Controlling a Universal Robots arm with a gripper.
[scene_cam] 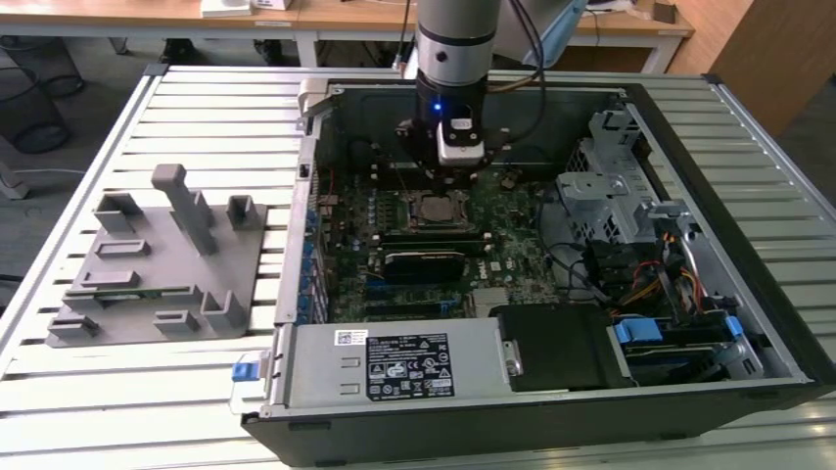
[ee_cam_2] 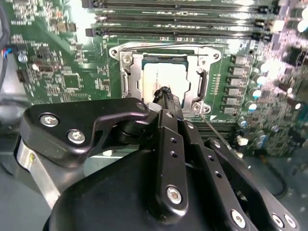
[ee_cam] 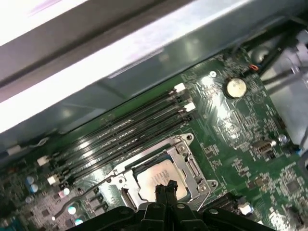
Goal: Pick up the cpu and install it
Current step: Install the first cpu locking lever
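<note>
Exterior view: the black hand hangs just above the flat, square, silver-topped cpu, which lies on the green motherboard. Second wrist view: its slim fingers are pressed together, holding nothing. First wrist view: the cpu's smooth lid looks level inside the steel-framed socket; any seating touch should be light, centred and straight down.

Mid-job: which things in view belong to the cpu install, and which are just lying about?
Job: cpu, lying in its socket; claw, shut, over it.
Lying about: grey fixture plate, memory slots, coin battery, power supply.
</note>
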